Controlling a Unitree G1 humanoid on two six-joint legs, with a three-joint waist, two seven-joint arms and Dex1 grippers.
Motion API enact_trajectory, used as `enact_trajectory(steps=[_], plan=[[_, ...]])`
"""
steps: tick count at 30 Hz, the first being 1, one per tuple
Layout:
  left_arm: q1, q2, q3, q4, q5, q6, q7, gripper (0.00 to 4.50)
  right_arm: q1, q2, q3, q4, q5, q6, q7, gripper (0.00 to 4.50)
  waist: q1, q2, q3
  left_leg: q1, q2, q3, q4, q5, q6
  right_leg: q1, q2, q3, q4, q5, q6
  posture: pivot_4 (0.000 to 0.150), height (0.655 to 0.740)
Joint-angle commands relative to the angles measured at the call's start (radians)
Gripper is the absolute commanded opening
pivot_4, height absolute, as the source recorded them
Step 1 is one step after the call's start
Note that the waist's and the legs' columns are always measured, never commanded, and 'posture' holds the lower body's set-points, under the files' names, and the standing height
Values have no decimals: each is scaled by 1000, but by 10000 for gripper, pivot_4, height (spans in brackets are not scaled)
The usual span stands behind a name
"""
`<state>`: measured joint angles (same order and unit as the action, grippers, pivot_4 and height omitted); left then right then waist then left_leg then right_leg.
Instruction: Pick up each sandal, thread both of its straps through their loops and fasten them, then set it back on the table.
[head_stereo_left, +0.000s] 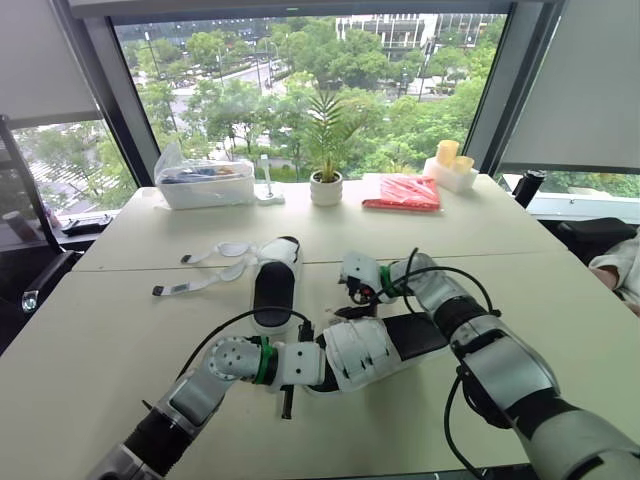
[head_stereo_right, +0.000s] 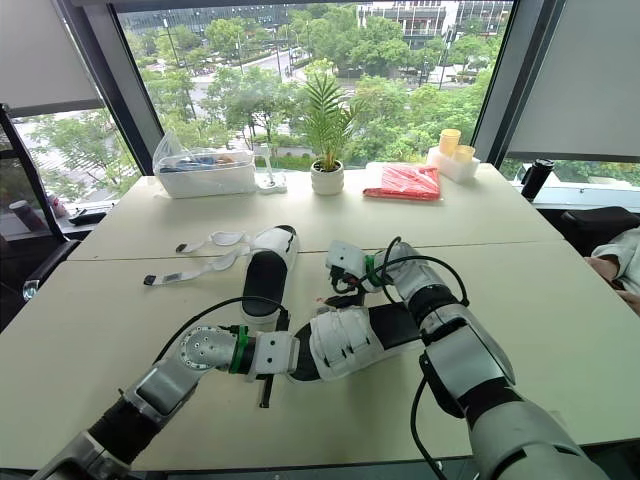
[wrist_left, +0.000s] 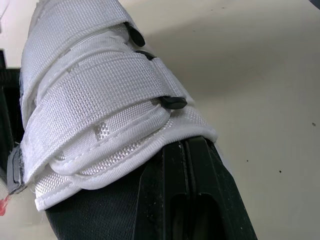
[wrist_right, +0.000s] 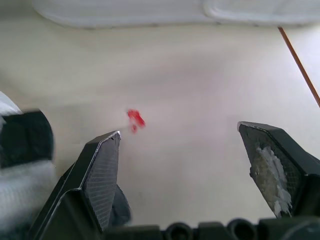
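A sandal with a black sole and both white straps fastened (head_stereo_left: 372, 350) lies at the table's middle, near the front. My left gripper (head_stereo_left: 300, 365) is at its near end, shut on it. In the left wrist view the straps (wrist_left: 100, 100) sit against a black finger (wrist_left: 200, 200). The other sandal (head_stereo_left: 275, 285) lies further back and to the left, its two white straps (head_stereo_left: 215, 268) loose and spread out leftward on the table. My right gripper (head_stereo_left: 347, 300) hovers open just above the table between the two sandals, with nothing between its fingertips (wrist_right: 102, 170).
Along the window edge stand a clear plastic container (head_stereo_left: 205, 183), a small potted plant (head_stereo_left: 326, 188), a red packet (head_stereo_left: 405, 193) and a white box with yellow cups (head_stereo_left: 450, 172). A person's sleeve (head_stereo_left: 620, 265) shows at the right edge. A red fleck (wrist_right: 135, 120) lies on the table.
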<state>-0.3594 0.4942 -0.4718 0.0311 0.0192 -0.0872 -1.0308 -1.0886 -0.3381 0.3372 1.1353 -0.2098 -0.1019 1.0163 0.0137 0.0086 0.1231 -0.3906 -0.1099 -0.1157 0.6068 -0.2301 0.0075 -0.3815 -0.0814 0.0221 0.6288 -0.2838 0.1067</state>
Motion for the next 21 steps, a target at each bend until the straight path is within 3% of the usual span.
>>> enact_trajectory(steps=[1, 9, 15, 21], plan=[[78, 20, -110, 85, 109, 81, -24, 0, -64, -24, -78, -3, 44, 7, -30, 40399, -1, 1, 0, 0, 0, 0, 0, 0, 0, 0, 0, 0, 0, 0, 0, 1500, 7400], [23, 18, -96, 145, 99, 43, -34, 0, -84, -116, -197, -109, 119, 58, -2, 40399, 0, 3, 2, 0, 0, 0, 1, 0, -1, 1, 0, 0, 0, -1, -2, 1500, 7400], [-2, 19, -46, 192, 56, 4, -45, 0, 100, -229, -203, -415, 113, -32, 2, 40399, 0, 3, 2, 0, 1, 0, 4, 0, -1, 2, 0, 0, 0, -2, -2, 1500, 7400], [21, 52, 81, 112, -64, 71, -43, 0, 315, -327, -247, -622, 114, -164, -70, 40399, -9, 2, 8, -2, 2, 1, 4, 1, 0, -1, 1, 1, 1, -2, -2, 1500, 7400]])
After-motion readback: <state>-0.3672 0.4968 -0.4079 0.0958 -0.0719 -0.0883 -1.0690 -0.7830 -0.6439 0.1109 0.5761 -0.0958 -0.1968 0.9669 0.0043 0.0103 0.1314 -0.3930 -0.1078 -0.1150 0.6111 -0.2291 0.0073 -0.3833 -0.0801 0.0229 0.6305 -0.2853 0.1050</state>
